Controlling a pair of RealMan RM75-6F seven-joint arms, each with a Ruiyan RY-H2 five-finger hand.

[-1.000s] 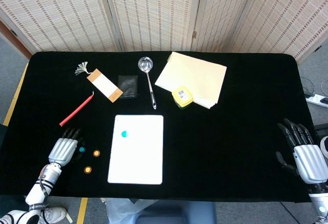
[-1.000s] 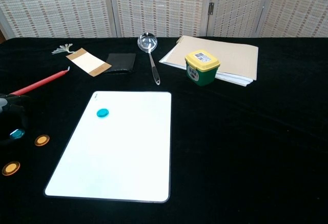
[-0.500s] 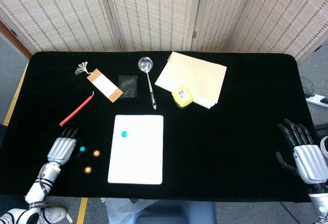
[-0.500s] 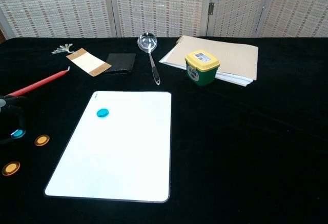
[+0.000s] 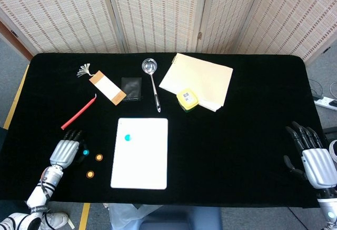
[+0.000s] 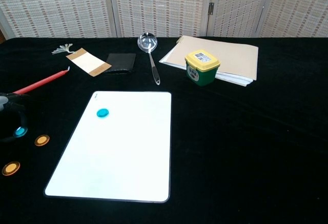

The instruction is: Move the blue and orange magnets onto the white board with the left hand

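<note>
Where the head view looks down, a black cloth-covered table [image 5: 237, 135] fills the frame, backed by a woven folding screen [image 5: 158, 14] with grey floor at either side. Taking the white board [image 5: 140, 152] as landmark: it lies flat, a rounded white rectangle, with one blue magnet [image 5: 127, 138] already on its upper left part. Just left of the board sit two orange magnets [image 5: 98, 157], small round discs, the second [image 5: 90, 175] nearer the table edge. Further left, the left hand [image 5: 67, 151] rests on the cloth, a second blue magnet [image 5: 85, 152] at its fingers; whether it is gripped cannot be told here. Far right of the board, the right hand [image 5: 311, 159] holds nothing, fingers apart. Behind the board lie a metal ladle [image 5: 153, 82], a black pouch [image 5: 131, 89], a bookmark with tassel [image 5: 105, 87], a red candle [image 5: 79, 112], a manila folder [image 5: 197, 80] and a yellow-lidded green tub [image 5: 187, 99].

From the chest view, the board [image 6: 118, 152] lies ahead, its magnet [image 6: 102, 113] a glossy turquoise dot. At the left edge the left hand [image 6: 9, 119] shows dark fingers curled around the other blue magnet [image 6: 20, 131], seemingly pinching it, just beyond the orange magnets [image 6: 42, 140].
</note>
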